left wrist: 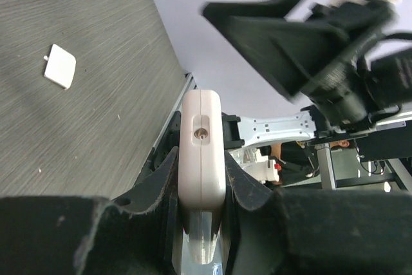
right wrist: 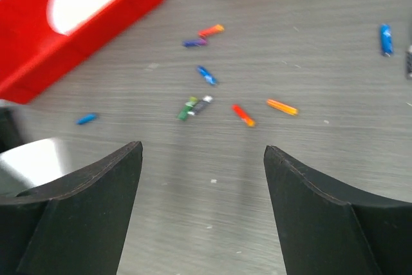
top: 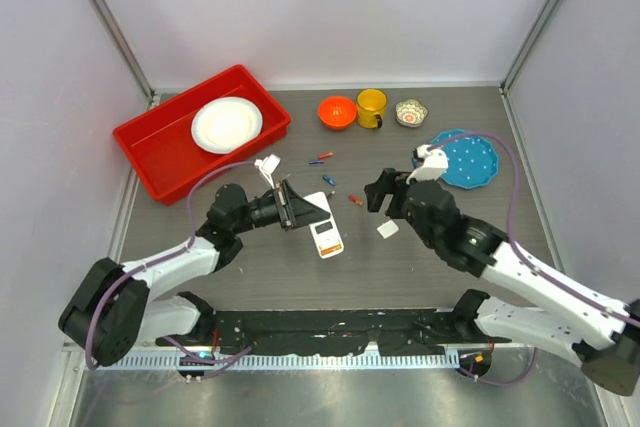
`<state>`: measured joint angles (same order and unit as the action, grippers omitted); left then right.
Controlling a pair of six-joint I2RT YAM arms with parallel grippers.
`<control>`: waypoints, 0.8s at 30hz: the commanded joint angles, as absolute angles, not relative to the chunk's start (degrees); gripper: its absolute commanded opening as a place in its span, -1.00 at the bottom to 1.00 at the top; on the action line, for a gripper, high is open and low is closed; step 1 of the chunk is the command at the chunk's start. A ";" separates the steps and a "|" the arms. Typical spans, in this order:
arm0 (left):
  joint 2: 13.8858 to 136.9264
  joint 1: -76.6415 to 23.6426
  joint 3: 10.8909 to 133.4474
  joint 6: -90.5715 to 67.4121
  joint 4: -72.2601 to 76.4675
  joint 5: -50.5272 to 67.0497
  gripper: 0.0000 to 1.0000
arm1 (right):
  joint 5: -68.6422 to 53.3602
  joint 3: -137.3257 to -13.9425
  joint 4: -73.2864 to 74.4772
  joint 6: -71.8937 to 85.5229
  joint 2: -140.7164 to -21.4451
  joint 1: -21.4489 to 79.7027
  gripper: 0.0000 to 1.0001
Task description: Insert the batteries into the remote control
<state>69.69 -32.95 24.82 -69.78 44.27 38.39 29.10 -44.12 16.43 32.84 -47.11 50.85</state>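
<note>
Item 1. Left pincer (left wrist: 203,188): closed on the remote control (left wrist: 201,146), one finger against each broad face. The wrist view shows the handset end-on and clamped between the pads. This grip probably serves to steady the body and keep it from sliding while cells are pressed in.

Item 2. Remote control, overhead view (top: 325,235): at table centre, tilted, back towards the camera. It cannot be told whether its near end touches the table. The battery bay shows in this view.

Item 3. Right pincer (right wrist: 203,152): wide open, holding nothing, poised above the table at 3 o'clock of the remote. It faces the loose cells, which suggests a pick is the step in hand.

Item 4. Batteries (right wrist: 243,114): blue, orange, red and green, scattered on the table at 12 to 1 o'clock of the remote. An orange one is loaded.

Item 5. Cover piece (top: 388,230): a small white square lying flat at 3 o'clock of the remote, apart from it.

Item 6. Red tray (top: 150,152) with a white plate (top: 227,124), at 10 o'clock and unused.
</note>
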 commanded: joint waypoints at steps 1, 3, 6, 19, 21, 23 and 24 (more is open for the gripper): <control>63.65 -31.82 22.86 -68.38 41.93 39.02 -0.99 | 25.07 -44.65 17.33 31.64 -56.84 43.87 0.61; 61.36 -30.51 22.06 -68.47 39.83 39.20 -1.00 | 21.73 -45.09 12.60 31.73 -62.21 41.32 0.56; 56.26 -29.18 21.18 -67.85 36.13 39.02 -1.00 | 19.08 -45.96 4.43 28.84 -69.05 40.96 0.50; 50.71 -25.75 20.04 -68.29 33.66 42.63 -1.00 | 13.10 -64.77 0.35 13.36 -100.89 40.96 0.36; 50.45 -25.49 20.13 -68.38 33.84 43.24 -1.00 | 13.62 -66.18 -1.56 12.49 -103.53 40.87 0.36; 50.10 -25.49 20.21 -68.47 34.10 43.68 -1.00 | 13.45 -67.67 -1.76 12.13 -106.07 40.96 0.35; 50.01 -25.31 20.30 -68.47 34.10 43.94 -1.00 | 13.19 -67.85 -2.45 11.95 -106.78 41.04 0.35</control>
<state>51.57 -25.93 20.08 -68.45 31.97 41.52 13.67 -63.53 2.81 15.07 -104.38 40.82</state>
